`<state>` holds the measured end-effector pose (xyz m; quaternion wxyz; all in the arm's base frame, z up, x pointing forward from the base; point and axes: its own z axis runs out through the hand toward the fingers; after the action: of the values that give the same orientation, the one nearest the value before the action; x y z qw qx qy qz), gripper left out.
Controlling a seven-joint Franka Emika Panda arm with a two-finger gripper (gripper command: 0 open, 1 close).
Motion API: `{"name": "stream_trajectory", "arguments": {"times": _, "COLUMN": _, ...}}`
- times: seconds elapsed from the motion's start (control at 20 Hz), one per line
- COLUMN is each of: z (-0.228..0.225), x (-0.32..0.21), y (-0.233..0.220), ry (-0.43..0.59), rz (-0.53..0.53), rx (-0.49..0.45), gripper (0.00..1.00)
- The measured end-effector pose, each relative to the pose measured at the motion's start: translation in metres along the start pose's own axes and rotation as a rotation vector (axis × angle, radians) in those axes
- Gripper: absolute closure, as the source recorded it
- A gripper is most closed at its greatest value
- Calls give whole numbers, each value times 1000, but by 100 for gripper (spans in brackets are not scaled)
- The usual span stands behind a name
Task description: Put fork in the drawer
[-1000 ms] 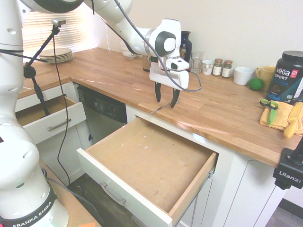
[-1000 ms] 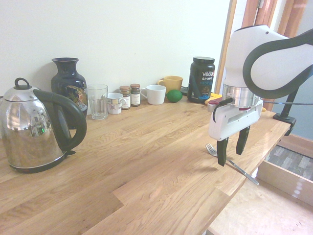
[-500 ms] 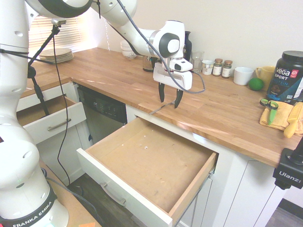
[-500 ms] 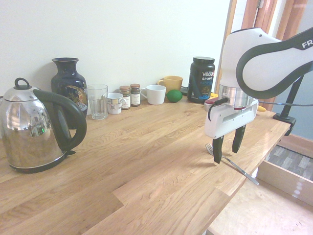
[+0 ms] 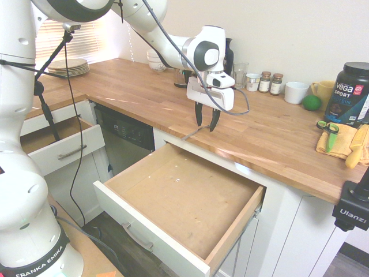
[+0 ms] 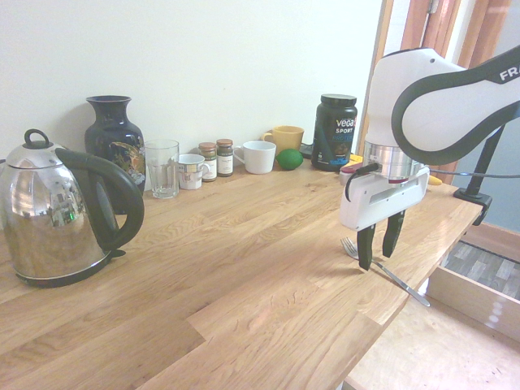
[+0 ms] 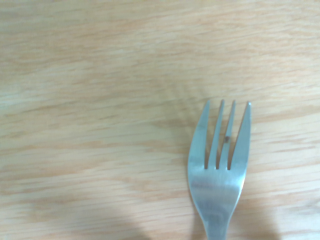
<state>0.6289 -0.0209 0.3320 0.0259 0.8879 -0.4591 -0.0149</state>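
Note:
The silver fork [image 6: 406, 287] lies flat on the wooden counter [image 6: 244, 268], its handle reaching over the counter's edge [image 5: 192, 134] above the drawer. My gripper [image 6: 376, 261] stands upright over the fork's neck, one finger on each side and the tips close to the wood [image 5: 206, 127]. A wide gap is left between the fingers, which do not grip the fork. Close up in the wrist view, the fork's tines [image 7: 220, 150] rest on the wood. The large drawer [image 5: 144, 228] is pulled wide open below the counter, its bare wood bottom showing.
A smaller drawer [image 5: 60, 151] stands open to the left. On the counter are a kettle [image 6: 57, 215], vase [image 6: 114, 138], glass [image 6: 162, 168], spice jars [image 6: 217, 158], mugs [image 6: 260, 156], a lime [image 6: 289, 158] and a black tub [image 5: 349, 92]. A yellow cloth [image 5: 340, 141] lies far right.
The gripper shifted a little toward the fork's tines, and its fingers have drawn closer together around the fork's neck. The fork has not moved.

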Motion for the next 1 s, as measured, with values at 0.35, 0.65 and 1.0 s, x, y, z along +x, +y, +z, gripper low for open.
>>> {"name": "stream_trajectory", "arguments": {"times": 0.35, "z": 1, "x": -5, "y": -4, "ry": -2, "rz": -10, "rx": -1, "gripper": 100}}
{"name": "stream_trajectory", "arguments": {"times": 0.65, "z": 3, "x": -5, "y": -4, "ry": -3, "rz": -9, "rx": -3, "gripper": 100}}
{"name": "stream_trajectory", "arguments": {"times": 1.0, "z": 4, "x": -6, "y": -5, "ry": -3, "rz": -9, "rx": -1, "gripper": 100}}
